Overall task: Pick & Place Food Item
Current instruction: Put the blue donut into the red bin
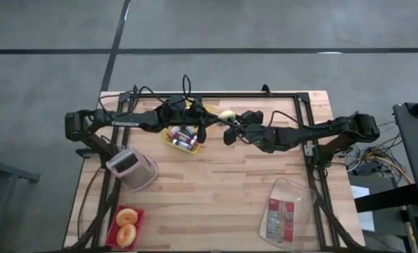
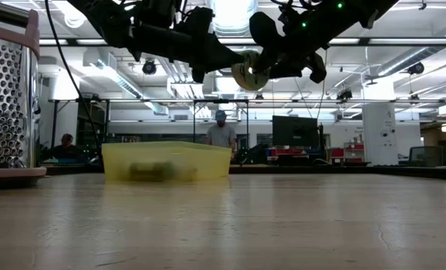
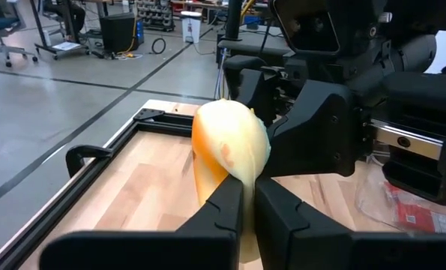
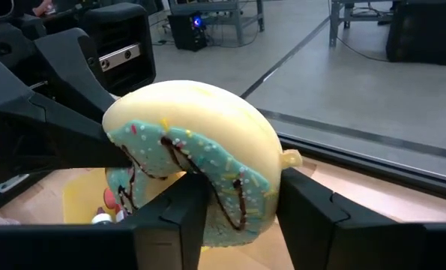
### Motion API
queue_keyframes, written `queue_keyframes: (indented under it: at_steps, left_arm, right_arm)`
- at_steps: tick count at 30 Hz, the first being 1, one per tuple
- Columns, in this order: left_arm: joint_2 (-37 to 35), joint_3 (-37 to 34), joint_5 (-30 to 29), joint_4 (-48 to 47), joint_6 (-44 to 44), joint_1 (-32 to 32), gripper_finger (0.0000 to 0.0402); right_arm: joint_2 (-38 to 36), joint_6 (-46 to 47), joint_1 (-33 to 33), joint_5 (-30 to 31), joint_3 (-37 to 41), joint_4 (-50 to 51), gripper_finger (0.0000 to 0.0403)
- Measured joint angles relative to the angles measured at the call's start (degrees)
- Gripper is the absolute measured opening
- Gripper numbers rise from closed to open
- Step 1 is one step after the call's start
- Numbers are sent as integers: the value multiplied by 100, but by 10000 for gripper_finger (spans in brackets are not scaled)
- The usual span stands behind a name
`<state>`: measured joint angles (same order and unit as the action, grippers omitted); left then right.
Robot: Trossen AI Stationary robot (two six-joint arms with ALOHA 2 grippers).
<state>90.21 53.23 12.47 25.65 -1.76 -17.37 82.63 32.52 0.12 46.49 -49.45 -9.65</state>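
Observation:
A toy donut (image 1: 226,114), pale yellow with teal icing and dark drizzle, is up in the air beside the far right end of a yellow tray (image 1: 183,138). Both grippers meet at it. My left gripper (image 1: 210,122) reaches it from the table's left, shut on its rim. My right gripper (image 1: 234,131) comes from the table's right, its fingers on either side of the donut's body. In the low view the donut (image 2: 249,73) hangs well above the table and the tray (image 2: 166,161). My left gripper pinches the donut's thin rim (image 3: 237,169) between its two fingers, which are nearly closed. The fingers come roughly level from the table's left. The donut stands on edge, lifted clear of the table. My right gripper has the donut's body (image 4: 208,161) between its two fingers (image 4: 174,217), one on the iced face and one on the plain side. It comes from the table's right, opposite the left gripper. The donut is clear of the table, on edge.
The yellow tray holds several small packaged items. A metal grater (image 1: 131,169) lies at the left. A red tray with two donuts (image 1: 126,225) is at the near left, a clear container (image 1: 287,211) at the near right. A black frame (image 1: 303,98) borders the table's far edge.

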Motion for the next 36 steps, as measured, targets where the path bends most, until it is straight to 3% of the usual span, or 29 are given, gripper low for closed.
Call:
queue_keyframes:
  at_steps: [18, 32, 36]
  left_arm:
    - [0, 0, 15, -1, 0, 1, 26]
    - [-4, 0, 15, -7, 0, -2, 26]
    - [-31, 0, 17, -125, 2, -2, 26]
  right_arm:
    - [0, 10, 0, -3, 0, 39, 201]
    - [0, 36, 2, -11, 0, 39, 203]
    - [-29, 6, 2, -297, 2, 50, 203]
